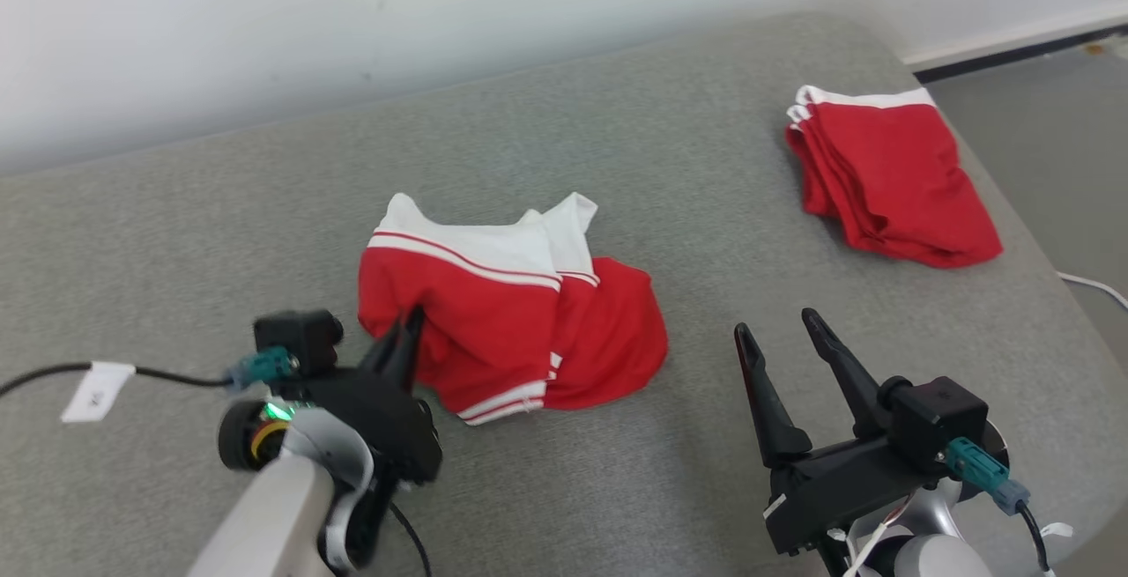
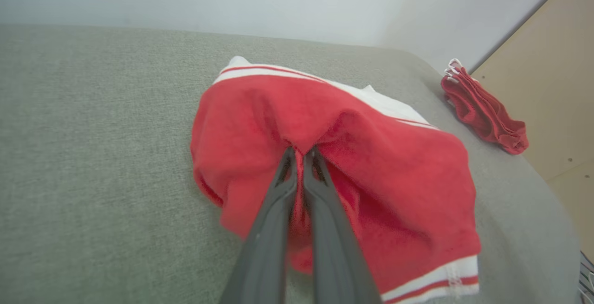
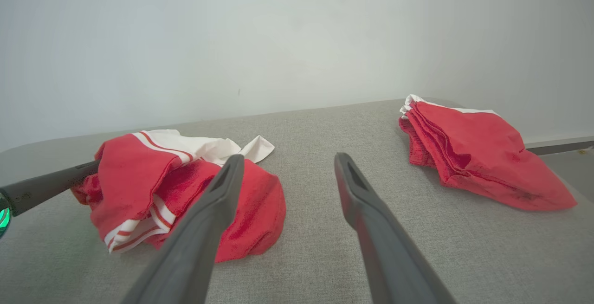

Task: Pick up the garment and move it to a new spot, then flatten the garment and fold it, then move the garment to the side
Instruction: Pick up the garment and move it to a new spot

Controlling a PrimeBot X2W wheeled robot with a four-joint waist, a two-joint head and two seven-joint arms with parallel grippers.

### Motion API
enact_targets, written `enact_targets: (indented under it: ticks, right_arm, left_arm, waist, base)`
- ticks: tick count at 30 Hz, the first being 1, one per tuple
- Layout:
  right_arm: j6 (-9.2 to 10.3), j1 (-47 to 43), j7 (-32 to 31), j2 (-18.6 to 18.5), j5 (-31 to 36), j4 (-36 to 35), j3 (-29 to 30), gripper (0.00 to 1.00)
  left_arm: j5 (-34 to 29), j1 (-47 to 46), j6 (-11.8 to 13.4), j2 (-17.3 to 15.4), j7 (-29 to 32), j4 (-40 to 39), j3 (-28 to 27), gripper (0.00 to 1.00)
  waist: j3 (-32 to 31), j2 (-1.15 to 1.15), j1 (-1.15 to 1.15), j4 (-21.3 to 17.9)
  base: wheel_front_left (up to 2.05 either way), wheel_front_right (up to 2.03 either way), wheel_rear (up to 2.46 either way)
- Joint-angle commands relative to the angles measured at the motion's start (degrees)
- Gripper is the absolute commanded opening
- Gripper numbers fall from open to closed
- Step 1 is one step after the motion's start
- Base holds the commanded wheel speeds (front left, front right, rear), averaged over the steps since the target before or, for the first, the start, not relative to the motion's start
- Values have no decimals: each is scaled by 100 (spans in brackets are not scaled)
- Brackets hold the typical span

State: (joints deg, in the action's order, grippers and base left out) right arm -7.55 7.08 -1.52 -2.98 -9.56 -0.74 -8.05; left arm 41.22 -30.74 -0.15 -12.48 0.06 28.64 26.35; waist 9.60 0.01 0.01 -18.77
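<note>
Pickup is only starting: your left hand [image 1: 409,321] is clamped on the crumpled red-and-white cloth garment [image 1: 493,313] mid-frame, right hand [image 1: 775,321] spread empty; moving, flattening, folding remain.

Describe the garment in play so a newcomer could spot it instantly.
On the grey padded surface, look near its middle. The garment is the crumpled red-and-white one pinched by the left claw, unlike the neatly folded red stack far right.

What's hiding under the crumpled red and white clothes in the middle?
The garment lies on the grey cushion. Anything else beneath is covered by cloth.
</note>
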Motion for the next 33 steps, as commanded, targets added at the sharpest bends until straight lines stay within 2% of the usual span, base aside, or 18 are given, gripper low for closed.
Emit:
enact_targets:
  ticks: [1, 4, 7, 10, 13, 14, 15, 20, 27, 33]
  right_arm:
    - [14, 41, -8, 13, 10, 25, -30, 100]
    - [14, 70, -19, 11, -2, 61, -41, 100]
    - [14, 61, -22, 10, 8, 87, -28, 100]
    - [14, -19, -17, 12, 13, 116, 22, 100]
    - [14, -157, 54, 12, -36, 150, 129, 100]
    - [14, -186, 84, 12, -66, 164, 167, 100]
    - [14, -253, 177, 10, -122, 217, 294, 100]
    - [14, -413, 441, 11, -154, 476, 589, 100]
    - [14, -491, 686, 9, -58, 813, 789, 100]
    - [14, -580, 915, -32, 164, 1058, 762, 100]
  left_arm:
    - [44, 143, -72, 85, -49, 77, 34, 100]
    - [97, 278, -302, 224, -469, 153, 44, 100]
    - [96, 537, -479, 269, -1143, 122, -7, 100]
    - [3, 937, -581, 174, -1479, -108, -186, 100]
    - [-251, 1462, -593, 158, -1529, -828, -861, 100]
    - [-364, 1707, -599, 235, -1525, -1153, -1185, 100]
    - [-678, 2268, -636, 443, -1527, -1715, -1740, 100]
    - [-1498, 3080, -693, 756, -1531, -2648, -2621, 100]
    - [-2221, 3588, -734, 870, -1532, -2821, -2907, 100]
    - [-2909, 3849, -732, 706, -1532, -2557, -2935, 100]
  waist:
    - [-57, -1, -1, 213]
    - [-167, -1, -1, 347]
    - [-312, -1, -1, 426]
    - [-453, -1, -1, 478]
    - [-562, -1, -1, 555]
    - [-591, -1, -1, 591]
    - [-644, -1, -1, 675]
    - [-767, -1, -1, 901]
    - [-906, -1, -1, 1151]
    - [-1015, -1, -1, 1271]
  base:
    - [0, 0, 0]
    - [0, 0, 0]
    - [0, 0, 0]
    - [0, 0, 0]
    - [0, 0, 0]
    - [0, 0, 0]
    - [0, 0, 0]
    - [0, 0, 0]
    - [0, 0, 0]
    - [0, 0, 0]
